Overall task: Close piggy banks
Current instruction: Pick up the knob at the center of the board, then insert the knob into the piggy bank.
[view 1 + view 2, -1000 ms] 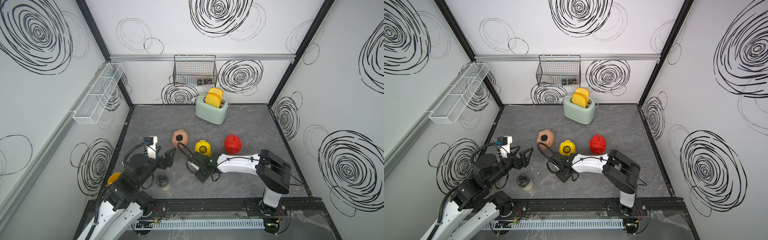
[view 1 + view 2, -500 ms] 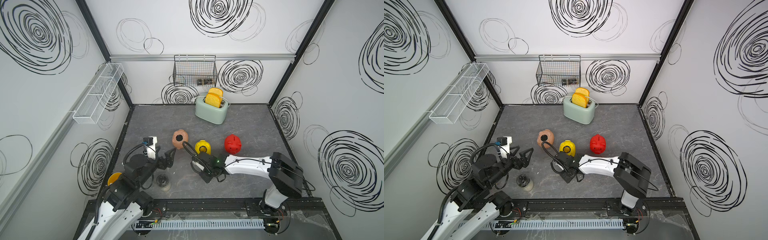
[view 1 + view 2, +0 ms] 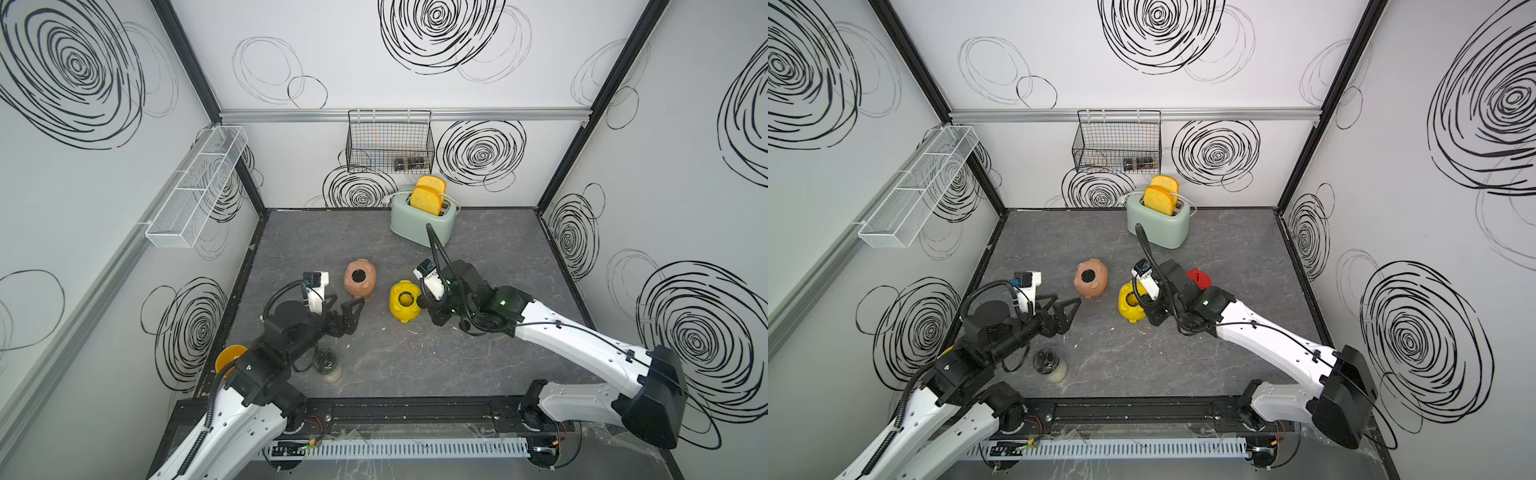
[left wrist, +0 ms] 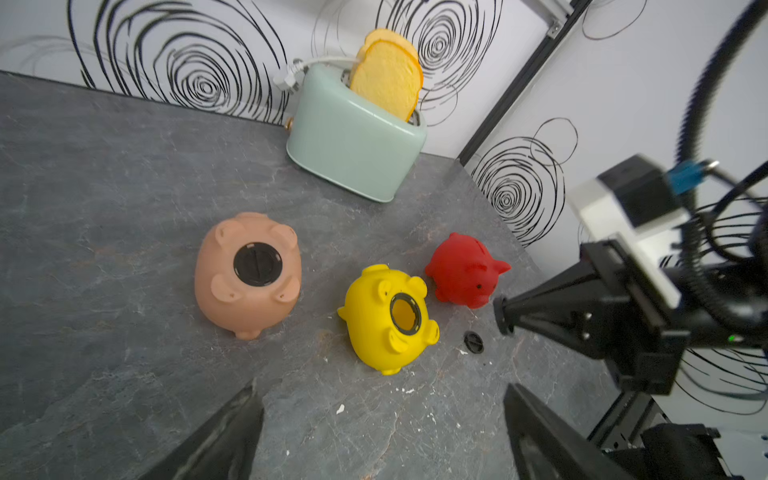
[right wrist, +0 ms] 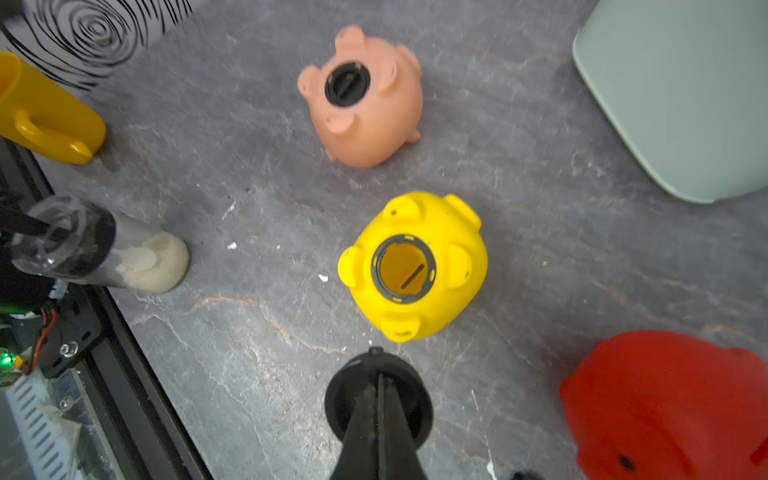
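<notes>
Your right jaws are pressed fully together on a black plug [image 5: 347,405]. They hang over the counter [image 3: 415,365] in front of the toaster [image 3: 419,226], on the robot's side of it, just beside the yellow piggy bank [image 3: 400,313] without touching it. That yellow piggy bank lies tipped over in front of the toaster with its black-rimmed belly hole [image 5: 403,266] turned upward and uncovered, so you can see the coin slot through it. The pink piggy bank [image 3: 368,286] also lies with its belly up, in front of the toaster and off toward your left arm's side, and its hole already carries a fitted plug [image 4: 257,264]. The red piggy bank [image 4: 463,272] stands on its feet in front of the toaster toward your right arm's side, and in both top views the right arm [image 3: 1266,336] covers most or all of it. A second, loose plug [image 4: 473,343] lies flat on the counter in front of the toaster, near the yellow piggy bank. Your left jaws are spread wide and hold nothing. They hover farther in front of the toaster on the left arm's side, near the pink piggy bank but clear of it. A clear jar [image 3: 1050,365] of pale powder and a yellow mug [image 5: 45,120] stand well in front of the toaster, by the counter's front edge on that same side.
</notes>
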You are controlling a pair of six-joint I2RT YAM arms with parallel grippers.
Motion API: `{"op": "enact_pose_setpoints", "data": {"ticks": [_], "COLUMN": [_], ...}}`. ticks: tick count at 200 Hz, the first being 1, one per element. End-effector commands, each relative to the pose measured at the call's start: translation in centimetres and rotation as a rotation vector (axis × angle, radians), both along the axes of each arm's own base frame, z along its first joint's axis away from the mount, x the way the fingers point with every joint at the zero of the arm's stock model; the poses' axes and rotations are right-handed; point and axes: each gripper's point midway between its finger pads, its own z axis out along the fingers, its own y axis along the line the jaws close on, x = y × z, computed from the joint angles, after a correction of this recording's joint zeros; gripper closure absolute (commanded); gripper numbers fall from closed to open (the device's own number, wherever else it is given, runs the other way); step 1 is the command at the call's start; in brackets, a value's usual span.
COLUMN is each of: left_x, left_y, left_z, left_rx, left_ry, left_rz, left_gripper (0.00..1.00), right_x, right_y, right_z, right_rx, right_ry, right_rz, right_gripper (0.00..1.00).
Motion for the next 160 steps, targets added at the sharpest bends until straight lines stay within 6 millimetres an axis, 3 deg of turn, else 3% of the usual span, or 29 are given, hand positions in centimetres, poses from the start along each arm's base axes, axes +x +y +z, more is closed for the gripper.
{"op": "enact_pose_setpoints", "data": {"ticks": [1, 56, 107, 160], "left_x": [0.2, 1.0, 1.8, 2.6], "left_y": [-1.6, -3.8, -4.5, -5.7], "left_z": [0.6, -2.2, -4.2, -4.8], "left_rx": [-0.112, -0.158, -0.113, -0.126], "left_ry": [-0.012, 0.047, 0.078, 0.098], "left_rz": [-0.052, -0.081, -0.081, -0.103], "left_gripper": [0.07, 0.08, 0.09, 0.13], "right_x": [1.0, 2.8, 3.3, 3.9], "right_y": [0.7, 0.4, 1.6, 3.0], "right_z": [1.4, 0.5, -0.1, -1.3], "right_rx": [0.018, -0.094, -0.144, -0.201], "right_ry": [-0.113, -0.202, -0.243, -0.224], "right_rz": [0.119, 0.270, 0.389, 0.449], "right_gripper": [1.00, 1.00, 1.00, 1.00]}}
